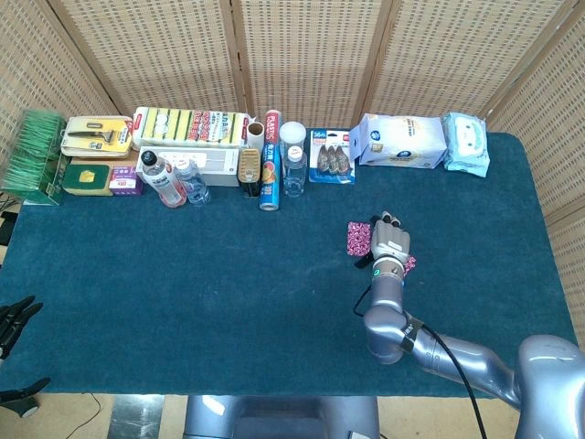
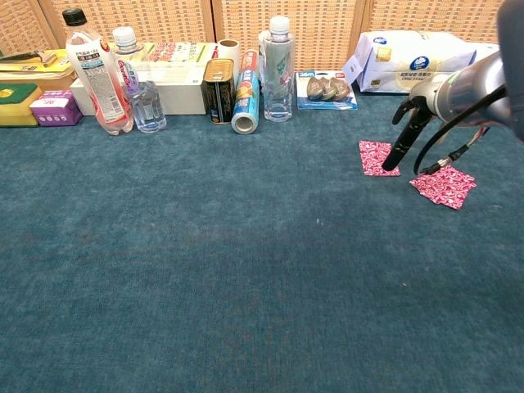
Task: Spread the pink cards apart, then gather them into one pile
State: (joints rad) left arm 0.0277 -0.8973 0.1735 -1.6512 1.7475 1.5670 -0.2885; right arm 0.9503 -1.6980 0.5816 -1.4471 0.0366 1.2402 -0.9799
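Note:
Two pink patterned cards lie apart on the blue cloth right of centre. The left card (image 2: 377,157) (image 1: 357,238) lies flat. The right card (image 2: 443,186) lies nearer the front, and only its corner (image 1: 410,263) shows in the head view. My right hand (image 2: 407,131) (image 1: 389,242) reaches down between them, fingers extended, with dark fingertips (image 2: 393,164) hovering above the left card's right edge. It holds nothing. My left hand (image 1: 15,316) hangs off the table's front left corner, fingers apart and empty.
A row of goods lines the back edge: bottles (image 2: 97,72), a can (image 2: 219,90), a foil roll (image 2: 246,102), a tall clear bottle (image 2: 277,70), a blister pack (image 2: 327,88) and wipe packs (image 2: 413,61). The blue table cloth (image 2: 205,270) stretches across the front.

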